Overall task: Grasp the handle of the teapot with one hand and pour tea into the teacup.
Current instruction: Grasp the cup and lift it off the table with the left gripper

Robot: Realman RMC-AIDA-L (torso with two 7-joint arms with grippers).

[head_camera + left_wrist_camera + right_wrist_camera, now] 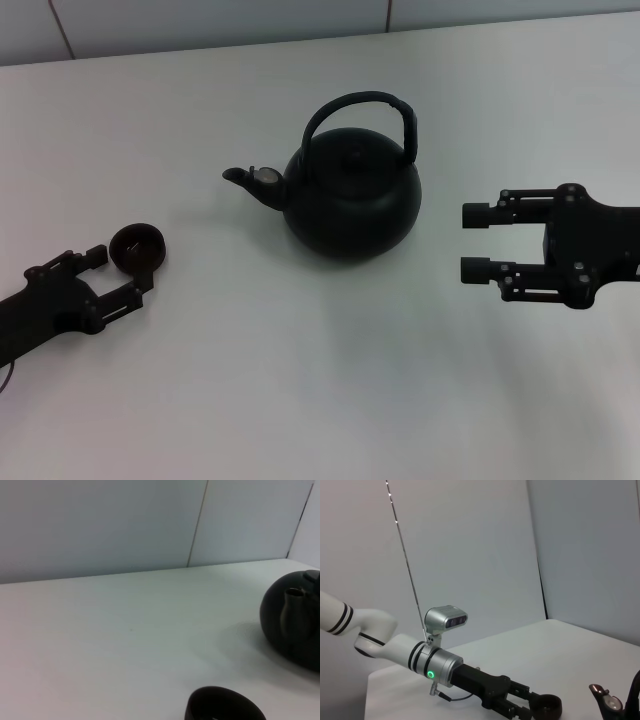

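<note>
Left gripper (pixel 122 270) sitting near left on white table (pixel 300 400), fingers spread, facing teacup (pixel 137 246) without clenching. Teacup resting just beyond fingertips, upright. Right gripper (pixel 477 242) hovering at right, fingers apart, gripping nothing, pointing toward teapot (pixel 350 195). Teapot standing mid-table, farther back, spout aiming left toward teacup side. Handle (pixel 362 105) arching upright over lid, untouched.

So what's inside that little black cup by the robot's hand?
The teacup, sitting just beyond the left gripper's open fingers, shows only a dark hollow from above. Whether any tea is inside cannot be told.
</note>
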